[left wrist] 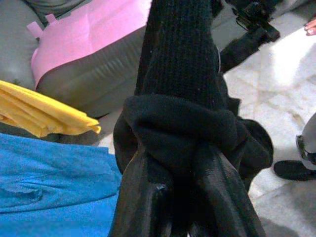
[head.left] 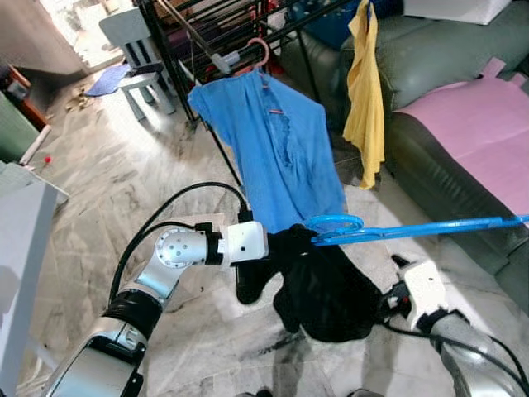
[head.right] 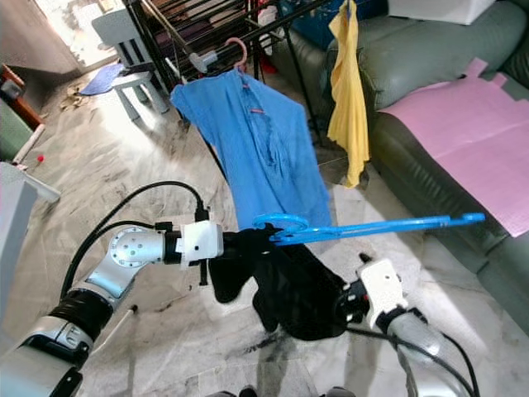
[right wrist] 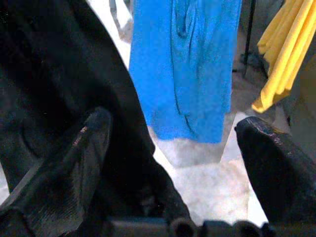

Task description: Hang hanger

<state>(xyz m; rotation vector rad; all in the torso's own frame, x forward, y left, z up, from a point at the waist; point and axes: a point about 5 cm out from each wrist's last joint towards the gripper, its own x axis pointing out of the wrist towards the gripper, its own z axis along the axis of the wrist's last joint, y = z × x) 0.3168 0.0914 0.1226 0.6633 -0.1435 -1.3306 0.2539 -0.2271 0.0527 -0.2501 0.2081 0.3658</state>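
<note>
The blue hanger sits mid-frame in the left eye view, lying almost flat, its long axis running from the hook at centre out to the right edge and rising slightly that way. A black garment droops from its hook end, low and central.

The left gripper has its fingers pinched tight on a fold of that black cloth, right by the hook; in its wrist view the fabric bulges over both fingertips. The right gripper is lower right in the head views, just beside the garment's far edge. Its fingers are spread wide, one pressed against the cloth, nothing held between them.

Now the relation that matters: the rack is in the upper left to upper centre, well above and beyond the hanger. A blue shirt hangs there on a pink hanger, a yellow cloth just to its right. So the hanger must travel up and away, toward the top of the frame, and its hook looks to lie nearly level, not upright. I judge it needs tipping upright before it can catch the bar. The left arm is nearer the hook, and nearer the rack's free stretch as well.
</note>
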